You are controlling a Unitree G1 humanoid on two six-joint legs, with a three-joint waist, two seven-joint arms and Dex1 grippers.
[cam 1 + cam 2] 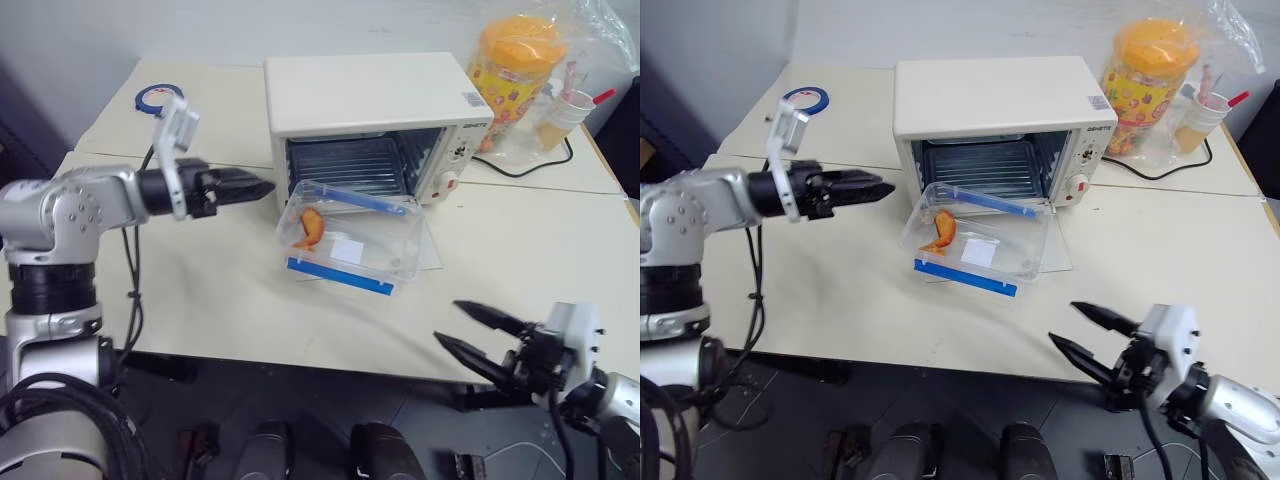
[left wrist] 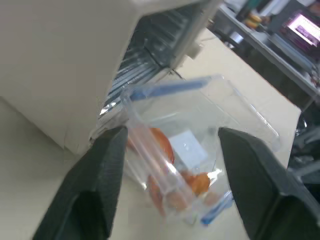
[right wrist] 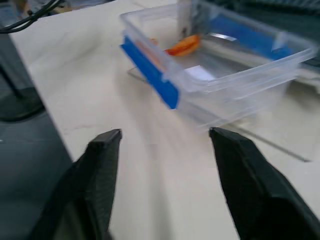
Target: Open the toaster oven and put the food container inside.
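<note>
The food container (image 1: 350,240) is clear glossy plastic with blue strips, the toaster oven (image 1: 370,105) smooth cream enamel with a wire rack (image 1: 345,165), the table (image 1: 200,290) matt.

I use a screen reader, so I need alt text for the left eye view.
A clear food container with blue clips sits on the lowered glass door of an open cream toaster oven. The left gripper hovers beside it, and the right gripper, fingers apart, hangs at the table's near edge.

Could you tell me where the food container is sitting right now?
The food container rests on the toaster oven's lowered door, directly before the open cavity, right of the left gripper, touching neither gripper.
</note>
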